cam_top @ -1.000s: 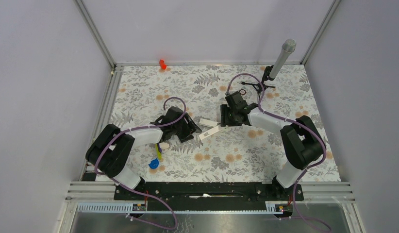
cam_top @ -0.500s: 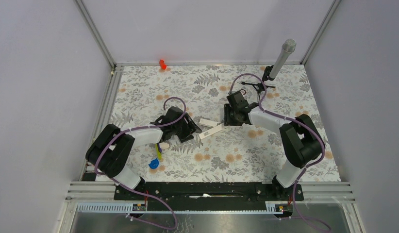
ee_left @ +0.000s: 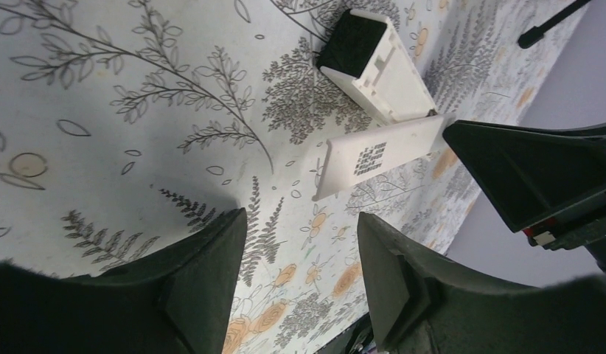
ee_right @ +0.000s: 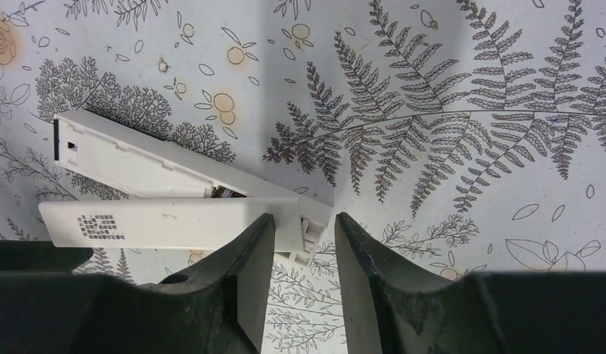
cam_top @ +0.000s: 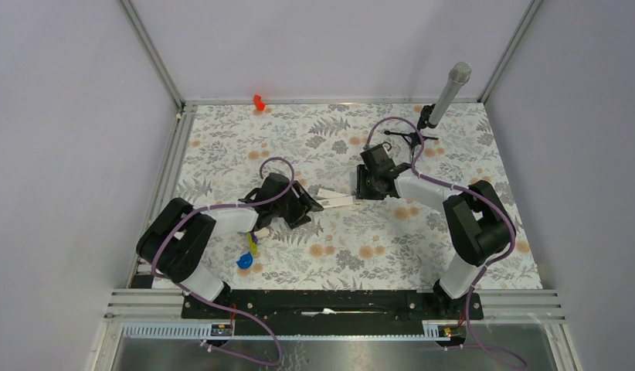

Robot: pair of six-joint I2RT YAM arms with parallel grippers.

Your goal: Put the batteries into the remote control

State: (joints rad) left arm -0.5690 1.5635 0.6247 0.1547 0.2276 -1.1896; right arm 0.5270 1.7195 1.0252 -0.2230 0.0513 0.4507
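The remote control is a slim white bar lying flat mid-table, dark at its left end. Its loose white cover, with grey marks, lies beside it and meets it at the right end. In the right wrist view the remote and the cover form a narrow V. My right gripper is open with a narrow gap over their joined ends. My left gripper is open and empty, just left of the cover. The batteries are not clearly visible.
A grey microphone on a black stand stands at the back right, with a small black ring near it. A red piece sits at the back edge. A yellow-white-blue toy cluster lies near my left arm.
The cover has swung from a diagonal lie below the remote to nearly alongside it, its right end now at my right gripper. My left gripper has shifted slightly.
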